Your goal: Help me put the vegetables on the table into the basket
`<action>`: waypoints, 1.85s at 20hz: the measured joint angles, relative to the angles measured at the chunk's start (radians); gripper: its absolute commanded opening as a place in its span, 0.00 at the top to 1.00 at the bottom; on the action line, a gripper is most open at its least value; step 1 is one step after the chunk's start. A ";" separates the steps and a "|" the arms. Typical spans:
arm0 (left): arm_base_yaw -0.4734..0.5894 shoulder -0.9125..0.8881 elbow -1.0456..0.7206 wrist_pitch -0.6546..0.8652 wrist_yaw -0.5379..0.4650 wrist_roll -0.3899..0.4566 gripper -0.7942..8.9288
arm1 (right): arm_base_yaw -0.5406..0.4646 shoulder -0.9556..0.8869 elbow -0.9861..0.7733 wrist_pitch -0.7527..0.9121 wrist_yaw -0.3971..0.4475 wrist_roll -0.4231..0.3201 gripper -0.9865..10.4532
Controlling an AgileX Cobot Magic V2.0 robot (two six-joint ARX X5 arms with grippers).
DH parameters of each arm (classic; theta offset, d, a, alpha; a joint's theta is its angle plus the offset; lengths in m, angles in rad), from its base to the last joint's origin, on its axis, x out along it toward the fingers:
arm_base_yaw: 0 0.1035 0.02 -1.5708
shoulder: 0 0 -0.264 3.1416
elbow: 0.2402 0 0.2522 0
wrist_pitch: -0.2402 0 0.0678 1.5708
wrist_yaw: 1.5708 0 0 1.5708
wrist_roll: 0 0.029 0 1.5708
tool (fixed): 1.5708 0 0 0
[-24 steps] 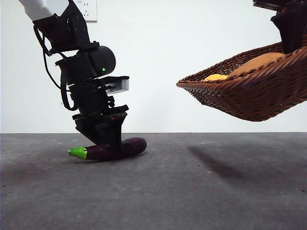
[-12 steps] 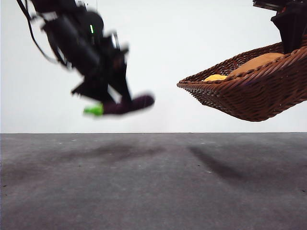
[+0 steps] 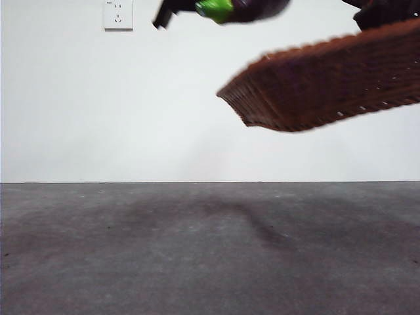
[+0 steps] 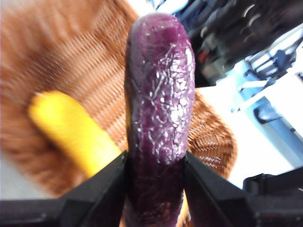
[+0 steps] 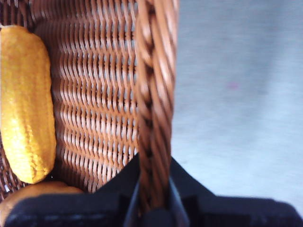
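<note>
The left gripper [image 4: 155, 189] has its jaws clamped on the eggplant [image 4: 160, 109] high above the basket [image 3: 328, 82], which the right gripper [image 5: 154, 189] grips by its rim (corn cob [image 5: 24, 101] inside) above the desk [image 3: 210, 249].

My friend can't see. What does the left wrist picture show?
The left gripper is shut on a shiny purple eggplant and holds it above a brown wicker basket. A yellow corn cob lies in the basket below.

eggplant [image 4: 160, 118]: glossy purple | corn [image 5: 24, 101]: yellow | basket [image 5: 99, 94]: brown woven wicker
</note>
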 measured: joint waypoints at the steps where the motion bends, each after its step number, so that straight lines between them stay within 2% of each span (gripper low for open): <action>1: -0.017 0.017 0.000 0.000 -0.019 -0.020 0.92 | 0.004 0.000 0.000 0.000 -0.018 0.000 0.92; 4: -0.051 0.043 -0.001 0.021 -0.085 -0.086 0.92 | 0.027 0.001 0.000 0.000 -0.030 0.000 0.92; 7: -0.054 0.050 -0.001 0.065 -0.092 -0.167 0.91 | 0.059 0.001 0.000 0.006 -0.045 -0.005 0.92; 9: -0.054 0.056 -0.001 0.077 -0.100 -0.216 0.77 | 0.082 0.001 0.000 0.016 -0.050 -0.005 0.92; 11: -0.054 0.057 -0.001 0.077 -0.122 -0.247 0.49 | 0.103 0.001 0.000 0.016 -0.067 -0.005 0.92; 12: -0.054 0.057 -0.001 0.077 -0.126 -0.258 0.42 | 0.109 0.001 0.000 0.022 -0.079 -0.005 0.92; 13: -0.054 0.057 -0.001 0.078 -0.126 -0.261 0.39 | 0.110 0.001 0.000 0.029 -0.084 -0.006 0.92; 17: -0.054 0.057 -0.001 0.128 -0.126 -0.275 0.39 | 0.108 0.001 0.000 0.037 -0.077 -0.005 0.92; 20: -0.019 0.028 -0.001 0.129 -0.127 -0.274 0.39 | 0.106 0.002 0.000 0.037 -0.008 -0.005 0.92; 22: 0.009 -0.043 -0.001 0.098 -0.130 -0.234 0.39 | 0.085 0.020 0.000 0.039 0.003 -0.005 0.92; 23: 0.013 -0.090 -0.001 0.050 -0.132 -0.188 0.41 | 0.069 0.035 0.000 0.043 0.002 -0.005 0.92; 24: 0.012 -0.139 -0.001 -0.018 -0.131 -0.127 0.52 | 0.046 0.052 0.000 0.050 0.003 -0.005 0.92; 26: 0.011 -0.230 -0.001 -0.199 -0.133 0.027 0.93 | -0.014 0.089 0.000 0.072 0.003 -0.020 0.92; 28: 0.004 -0.310 -0.001 -0.376 -0.159 0.151 0.92 | -0.074 0.136 0.000 0.084 0.001 -0.053 0.92; 30: -0.016 -0.389 -0.001 -0.493 -0.188 0.214 0.92 | -0.129 0.203 0.000 0.113 -0.053 -0.094 0.92; 31: -0.025 -0.426 -0.001 -0.545 -0.205 0.233 0.92 | -0.149 0.240 0.000 0.130 -0.087 -0.117 0.92; 33: -0.039 -0.487 -0.001 -0.637 -0.258 0.250 0.92 | -0.169 0.306 -0.001 0.184 -0.105 -0.150 0.92; 37: -0.045 -0.565 -0.005 -0.770 -0.335 0.250 0.92 | -0.195 0.402 -0.003 0.301 -0.158 -0.161 0.92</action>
